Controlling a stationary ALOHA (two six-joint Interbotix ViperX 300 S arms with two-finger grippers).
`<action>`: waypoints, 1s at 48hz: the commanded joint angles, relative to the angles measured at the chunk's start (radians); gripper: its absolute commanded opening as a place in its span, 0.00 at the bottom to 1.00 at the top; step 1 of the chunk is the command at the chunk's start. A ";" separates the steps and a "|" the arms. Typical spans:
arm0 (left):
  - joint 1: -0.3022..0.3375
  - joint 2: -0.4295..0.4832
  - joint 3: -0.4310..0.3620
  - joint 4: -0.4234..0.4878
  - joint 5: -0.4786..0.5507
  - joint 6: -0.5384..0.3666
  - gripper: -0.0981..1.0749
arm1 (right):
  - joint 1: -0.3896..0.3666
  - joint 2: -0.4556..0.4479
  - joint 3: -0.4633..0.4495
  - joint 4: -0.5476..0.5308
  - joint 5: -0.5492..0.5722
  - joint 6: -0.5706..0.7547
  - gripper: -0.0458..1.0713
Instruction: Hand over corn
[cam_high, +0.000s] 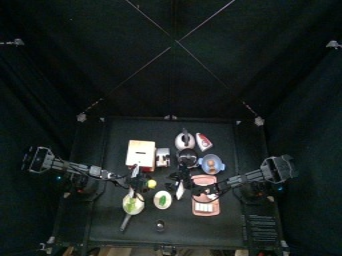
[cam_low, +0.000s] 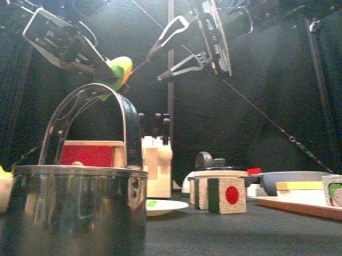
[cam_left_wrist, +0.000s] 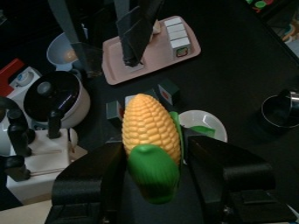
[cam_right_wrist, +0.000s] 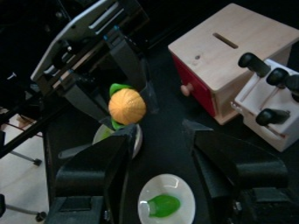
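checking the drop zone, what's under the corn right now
The corn is held in the air by the left gripper's fingers. Below it on the table sits a white dish with green contents, partly covered by the corn; what lies directly beneath cannot be seen.

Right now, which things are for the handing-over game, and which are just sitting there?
For the job:
- the corn, held up in the air
- the left pincer, gripping the corn
- the right pincer, open and facing the corn's tip

Just lying about:
- the metal pot
- the wooden box
- the white dishes with green bits
- the pink tray
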 joint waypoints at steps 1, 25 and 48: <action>-0.002 0.006 -0.031 0.000 0.000 -0.002 0.74 | -0.008 0.003 -0.049 -0.018 -0.012 0.000 0.80; -0.002 0.008 -0.032 0.002 0.000 -0.002 0.74 | -0.015 0.098 -0.150 -0.034 -0.046 -0.005 0.89; -0.002 0.011 -0.032 0.002 0.000 -0.002 0.74 | -0.067 0.156 -0.201 -0.028 -0.135 -0.005 0.88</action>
